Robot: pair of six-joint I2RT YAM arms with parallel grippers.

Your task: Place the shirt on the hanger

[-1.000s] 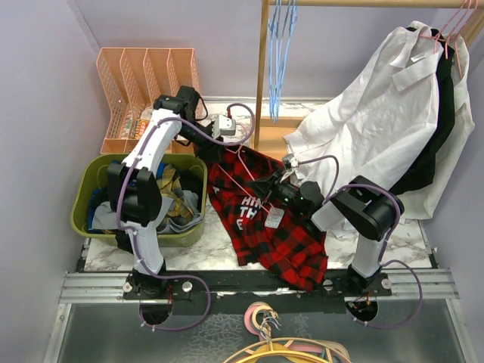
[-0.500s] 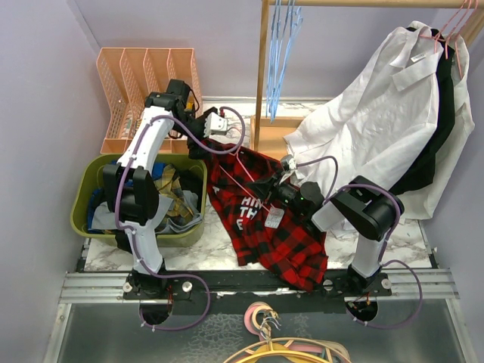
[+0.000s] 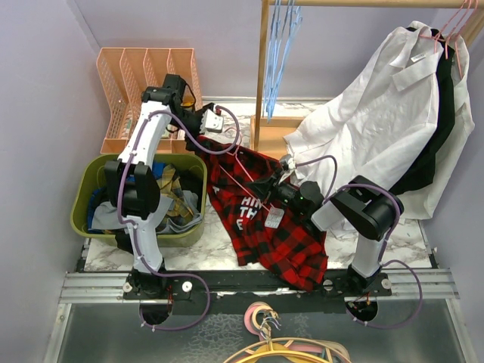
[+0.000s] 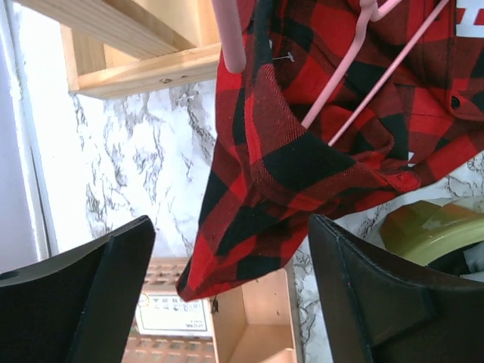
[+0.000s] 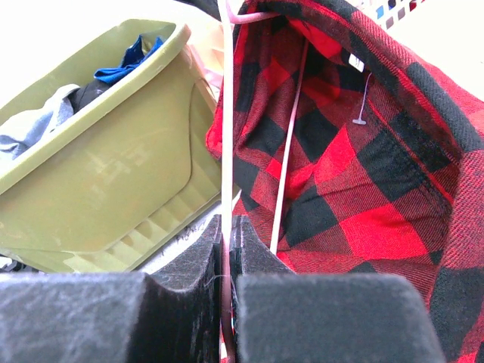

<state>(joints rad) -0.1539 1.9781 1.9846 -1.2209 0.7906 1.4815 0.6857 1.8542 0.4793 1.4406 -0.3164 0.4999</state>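
The plaid shirt [image 4: 302,159] droops just ahead of your left jaws [image 4: 231,227], one corner sagging into their gap. They stand wide and grip nothing. Your right jaws [image 5: 227,231] are pinched narrow on a wire of the pink hanger [image 5: 225,113], which runs forward from them into the shirt's opening. I judge the task partly done: the hanger is inside, but no shoulder looks seated and the shirt sprawls over the counter [image 4: 136,166]. Fabric hides how far the hanger reaches.
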